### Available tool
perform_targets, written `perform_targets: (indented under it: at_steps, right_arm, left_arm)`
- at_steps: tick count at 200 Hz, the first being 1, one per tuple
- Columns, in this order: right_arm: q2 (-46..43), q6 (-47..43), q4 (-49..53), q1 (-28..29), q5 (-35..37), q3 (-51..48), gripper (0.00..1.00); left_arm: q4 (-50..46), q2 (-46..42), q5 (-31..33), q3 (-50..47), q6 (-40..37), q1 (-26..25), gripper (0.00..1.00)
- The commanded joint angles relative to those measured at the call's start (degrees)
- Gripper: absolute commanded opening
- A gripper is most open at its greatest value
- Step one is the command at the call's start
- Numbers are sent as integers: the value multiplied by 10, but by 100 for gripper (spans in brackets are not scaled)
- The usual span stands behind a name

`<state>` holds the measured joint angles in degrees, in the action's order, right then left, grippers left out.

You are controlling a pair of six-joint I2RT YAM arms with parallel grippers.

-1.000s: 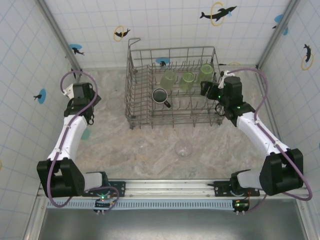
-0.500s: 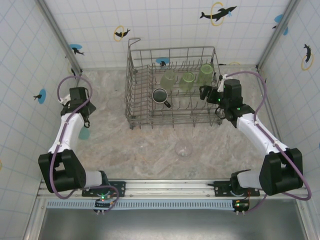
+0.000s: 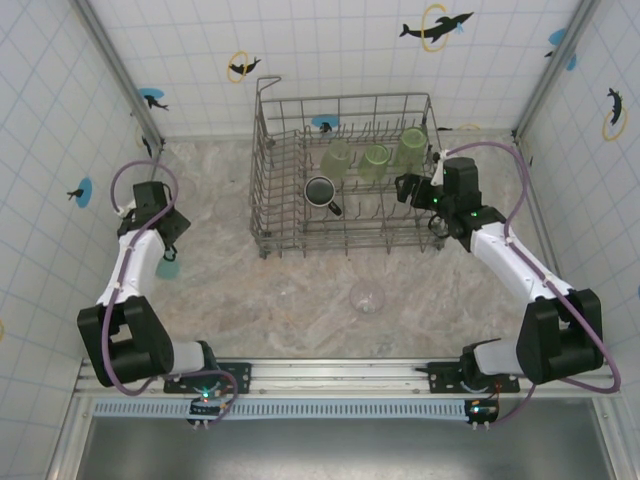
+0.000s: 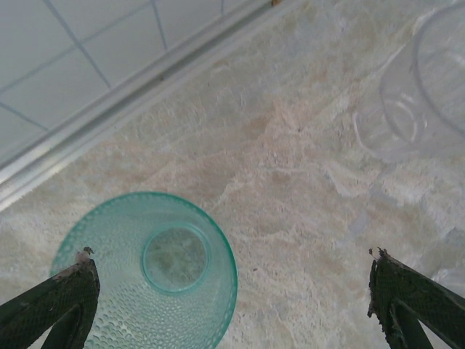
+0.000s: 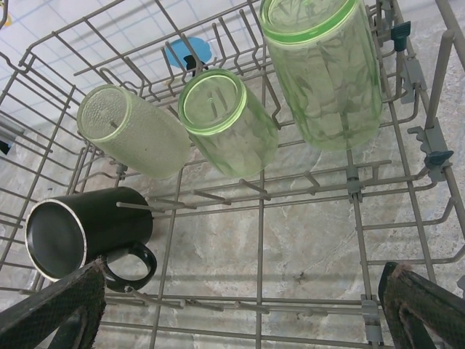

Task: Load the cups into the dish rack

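On the table (image 3: 300, 290), nearest the arm bases, a clear cup (image 3: 367, 296) (image 4: 429, 80) stands alone, well apart from the dish rack (image 3: 262, 200) (image 5: 261, 240). Farther back on the left, near the wall, the left gripper (image 3: 165, 250) (image 4: 231, 254) hangs over a teal cup (image 3: 168, 268) (image 4: 156, 273). Its jaws are spread wide and hold nothing. In the wrist view the cup sits just inside one finger; I cannot tell whether they touch.

Beyond, the rack stands in the middle of the table. A dark mug (image 3: 321, 191) (image 5: 80, 229) lies on its side near the rack's front. Behind it, a pale green cup (image 3: 337, 158) (image 5: 134, 131), a green cup (image 3: 375, 160) (image 5: 229, 120) and a taller green cup (image 3: 411, 146) (image 5: 323, 73) lean on the tines in a row. The right gripper (image 3: 410, 185) (image 5: 243, 267) hovers at the rack's right side, jaws wide apart and empty.
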<state>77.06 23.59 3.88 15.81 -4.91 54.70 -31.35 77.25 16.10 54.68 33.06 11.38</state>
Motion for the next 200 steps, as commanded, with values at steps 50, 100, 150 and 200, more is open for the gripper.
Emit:
perform_targets:
  at_steps: [50,100,150,200]
  right_arm:
    - [-2,-10,27,6,9,35,100]
    - [-13,-11,26,6,16,22,100]
    - [-21,-14,32,6,20,26,100]
    - [-31,-15,34,3,22,19,100]
  left_arm:
    - [7,43,-29,-6,-1,7,97]
    - [9,69,-45,8,-7,13,92]
    - [17,88,-49,8,-26,17,80]
    - [16,93,-42,30,-38,20,31]
